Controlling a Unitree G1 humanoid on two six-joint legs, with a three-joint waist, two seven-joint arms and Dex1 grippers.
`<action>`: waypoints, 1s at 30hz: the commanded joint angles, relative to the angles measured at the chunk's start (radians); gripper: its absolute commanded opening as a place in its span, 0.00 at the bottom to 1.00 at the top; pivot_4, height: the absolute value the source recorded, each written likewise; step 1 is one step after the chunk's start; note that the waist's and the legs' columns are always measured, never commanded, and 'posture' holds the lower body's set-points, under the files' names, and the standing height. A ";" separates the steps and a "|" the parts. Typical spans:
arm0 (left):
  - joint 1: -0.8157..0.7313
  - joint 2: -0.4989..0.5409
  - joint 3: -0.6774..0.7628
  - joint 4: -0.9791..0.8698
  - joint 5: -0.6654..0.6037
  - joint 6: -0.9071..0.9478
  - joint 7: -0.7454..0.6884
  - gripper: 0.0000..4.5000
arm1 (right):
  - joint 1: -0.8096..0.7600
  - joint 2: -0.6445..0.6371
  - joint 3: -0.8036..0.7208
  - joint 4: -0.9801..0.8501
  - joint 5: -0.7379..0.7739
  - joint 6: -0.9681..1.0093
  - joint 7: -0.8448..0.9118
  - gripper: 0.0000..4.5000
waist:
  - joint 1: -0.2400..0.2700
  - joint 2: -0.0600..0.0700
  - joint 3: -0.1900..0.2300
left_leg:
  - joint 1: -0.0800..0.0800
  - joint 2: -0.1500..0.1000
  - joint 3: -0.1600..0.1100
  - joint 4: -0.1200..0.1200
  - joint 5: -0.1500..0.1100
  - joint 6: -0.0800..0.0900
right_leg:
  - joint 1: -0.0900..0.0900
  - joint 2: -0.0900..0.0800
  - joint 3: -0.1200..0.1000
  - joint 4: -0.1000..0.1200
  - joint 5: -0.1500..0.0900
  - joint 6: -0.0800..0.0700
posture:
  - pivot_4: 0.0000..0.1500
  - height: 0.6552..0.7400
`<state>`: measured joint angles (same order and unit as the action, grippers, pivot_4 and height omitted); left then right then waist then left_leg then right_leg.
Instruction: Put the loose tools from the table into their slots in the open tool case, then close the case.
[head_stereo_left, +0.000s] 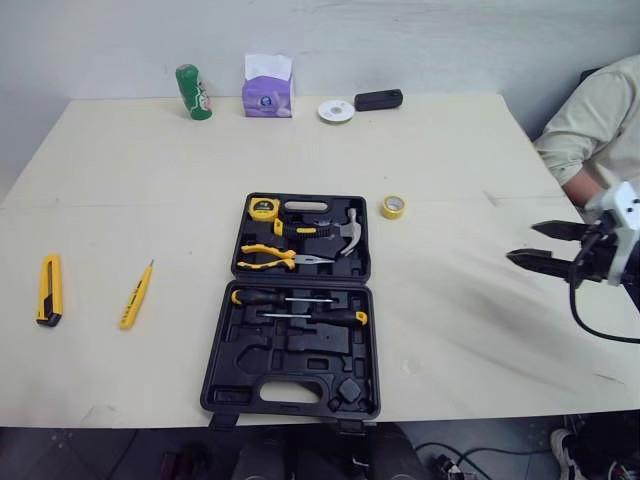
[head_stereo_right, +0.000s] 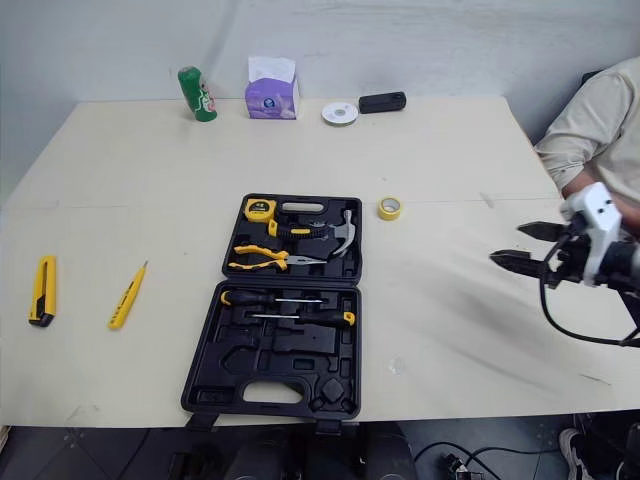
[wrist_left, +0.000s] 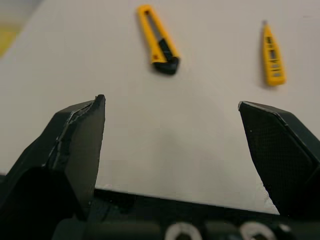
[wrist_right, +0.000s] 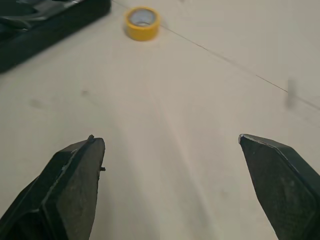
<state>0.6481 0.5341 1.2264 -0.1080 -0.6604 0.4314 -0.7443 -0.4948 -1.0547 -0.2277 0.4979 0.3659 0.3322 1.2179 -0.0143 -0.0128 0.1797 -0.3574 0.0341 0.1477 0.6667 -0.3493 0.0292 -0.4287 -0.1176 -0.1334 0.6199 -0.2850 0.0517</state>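
**Open black plastic tool case** (head_stereo_left: 296, 300), lying flat at the middle of the pale wooden bench (head_stereo_left: 450, 150), hinge running across, handle edge toward the robot.

**Far half:** yellow tape measure (head_stereo_left: 263, 208), steel claw hammer (head_stereo_left: 345, 228) and yellow-handled pliers (head_stereo_left: 275, 257), all seated.

**Near half:** two screwdrivers (head_stereo_left: 300, 308) in their grooves by the hinge; the moulded recesses below them are empty.

**Loose on the bench:** a small roll of yellow tape (head_stereo_left: 393, 207) lies just beside the case's far right corner. Well apart on the robot's left lie a yellow-and-black utility knife (head_stereo_left: 49, 290) and, near it and roughly parallel, a yellow pen-shaped tester screwdriver (head_stereo_left: 136, 294).

**Right gripper** (head_stereo_left: 523, 243): released, fingers spread wide, grasping nothing. It is held above bare bench on the right and aimed toward the tape roll.

**Left gripper** (wrist_left: 171, 104): likewise released and empty, facing the knife and the tester.

A person's beige sleeve (head_stereo_left: 590, 120) shows at the right edge.

**Judged step:** the first pick-up, probably the tester or the knife by the left gripper. To do it well:
- Descend over the tool with one finger on either side of the handle.
- Close across its width and not its length.
- Lift straight up, clear of the other tool.

Each lies flat, a light hard tool, likely to skid if nudged from one side alone.
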 joint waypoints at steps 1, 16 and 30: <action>0.014 0.042 0.043 0.077 0.003 -0.046 0.002 1.00 | -0.023 -0.033 -0.034 0.064 -0.020 -0.068 0.011 0.99 | -0.004 0.000 0.000 | 0.000 0.000 0.000 0.000 0.000 0.000 | 0.000 0.000 0.000 0.000 0.000 0.000 | 1.00 0.90; -0.108 0.069 -0.210 -0.163 -0.024 0.094 0.161 1.00 | 0.021 0.038 -0.015 -0.297 0.093 0.107 -0.007 0.99 | -0.014 0.003 0.001 | 0.000 0.001 0.001 0.000 -0.001 -0.004 | 0.000 0.000 0.001 0.001 0.000 0.000 | 1.00 0.90; -0.282 0.084 -0.408 -0.358 -0.065 0.386 0.404 1.00 | -0.132 0.181 0.108 -0.780 0.355 0.399 -0.038 0.99 | -0.008 0.003 0.001 | -0.001 0.001 0.001 -0.001 0.002 -0.008 | 0.000 0.000 0.001 0.001 0.000 0.000 | 1.00 0.90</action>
<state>0.3789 0.5990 0.8101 -0.4579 -0.7140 0.7984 -0.3636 -0.6032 -0.8764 -0.1154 -0.2244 0.6767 0.7219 1.1755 -0.0221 -0.0099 0.1812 -0.3581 0.0353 0.1481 0.6663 -0.3473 0.0209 -0.4290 -0.1172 -0.1326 0.6209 -0.2847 0.0521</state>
